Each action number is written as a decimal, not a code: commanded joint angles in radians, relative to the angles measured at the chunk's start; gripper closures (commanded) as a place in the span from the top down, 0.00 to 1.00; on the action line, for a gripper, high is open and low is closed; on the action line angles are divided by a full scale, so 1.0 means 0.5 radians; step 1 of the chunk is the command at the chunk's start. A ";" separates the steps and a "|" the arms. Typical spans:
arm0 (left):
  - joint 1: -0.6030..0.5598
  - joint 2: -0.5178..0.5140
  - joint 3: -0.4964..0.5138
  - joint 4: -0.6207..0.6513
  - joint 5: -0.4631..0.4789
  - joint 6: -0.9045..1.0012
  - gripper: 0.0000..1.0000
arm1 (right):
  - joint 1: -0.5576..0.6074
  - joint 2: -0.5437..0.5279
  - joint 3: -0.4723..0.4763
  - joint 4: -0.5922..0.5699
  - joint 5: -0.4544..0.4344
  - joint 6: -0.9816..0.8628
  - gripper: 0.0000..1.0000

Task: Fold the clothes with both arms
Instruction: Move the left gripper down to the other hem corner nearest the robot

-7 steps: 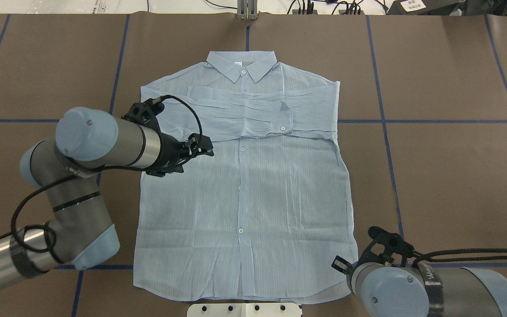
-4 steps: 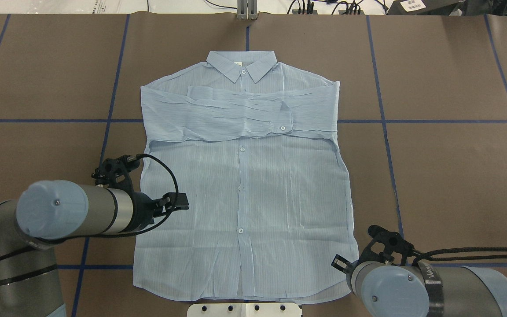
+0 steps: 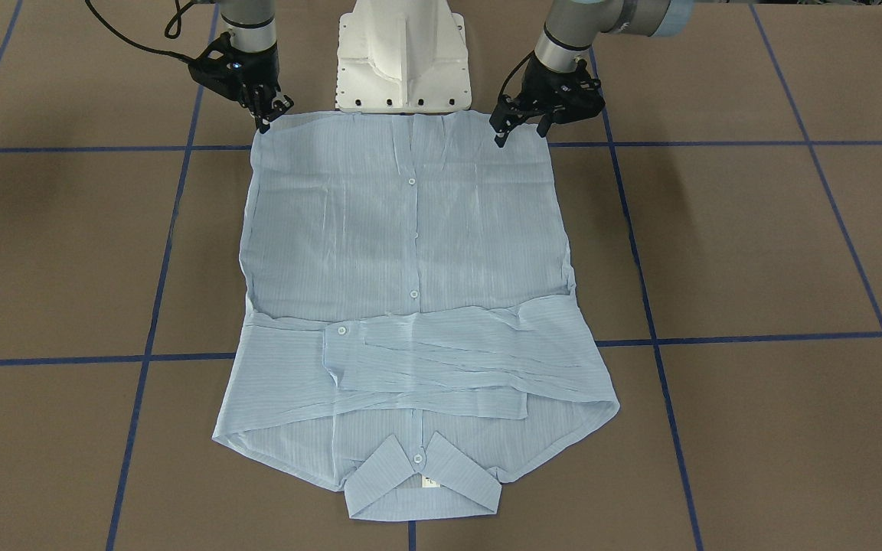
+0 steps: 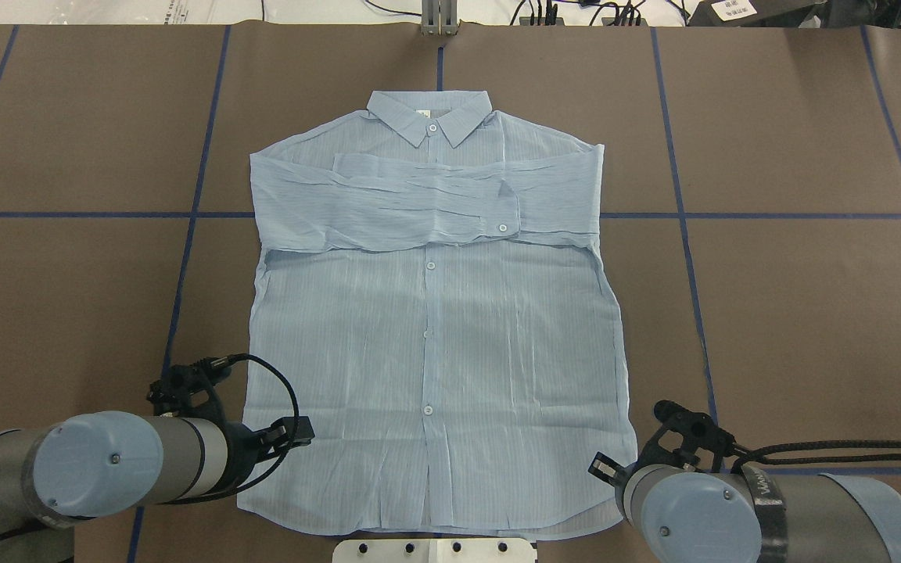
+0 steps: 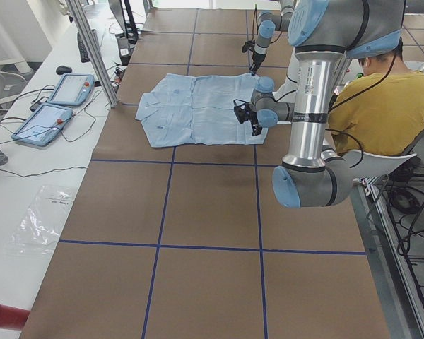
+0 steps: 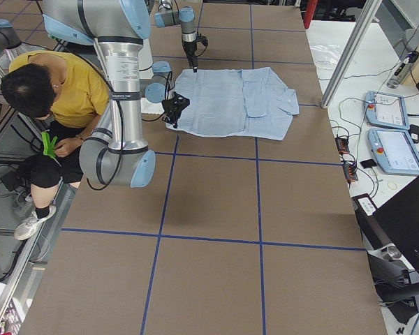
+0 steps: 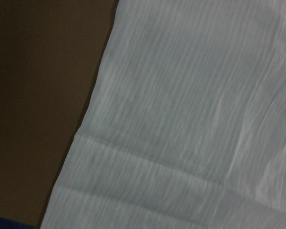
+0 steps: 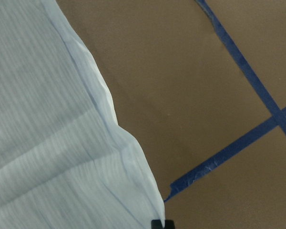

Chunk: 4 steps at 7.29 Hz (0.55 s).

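Fingers on left gripper [image 3: 521, 134] parted, empty, over hem corner at 7 o'clock; right gripper [image 3: 271, 116] at 5, spread unclear. Shirt [image 4: 435, 328] flat mid-table, collar at 12. Thin, limp, light: pinch hem corners.

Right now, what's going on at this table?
A shirt fold is partway done. The light-blue shirt lies flat, buttons up, on the table, with its sleeves already folded across the chest. The left gripper hovers open near one hem corner. The right gripper sits at the other corner, but its grip is unclear. The hem is not yet lifted.
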 commanded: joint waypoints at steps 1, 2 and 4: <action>0.061 0.088 -0.005 0.014 -0.002 -0.087 0.95 | -0.004 -0.002 -0.006 0.000 0.001 0.000 0.00; 0.080 0.104 -0.002 0.011 -0.002 -0.093 0.90 | -0.004 0.001 -0.009 0.000 -0.002 0.003 0.00; 0.102 0.104 0.010 0.014 -0.005 -0.124 0.89 | -0.004 0.004 -0.009 0.000 -0.002 0.003 0.00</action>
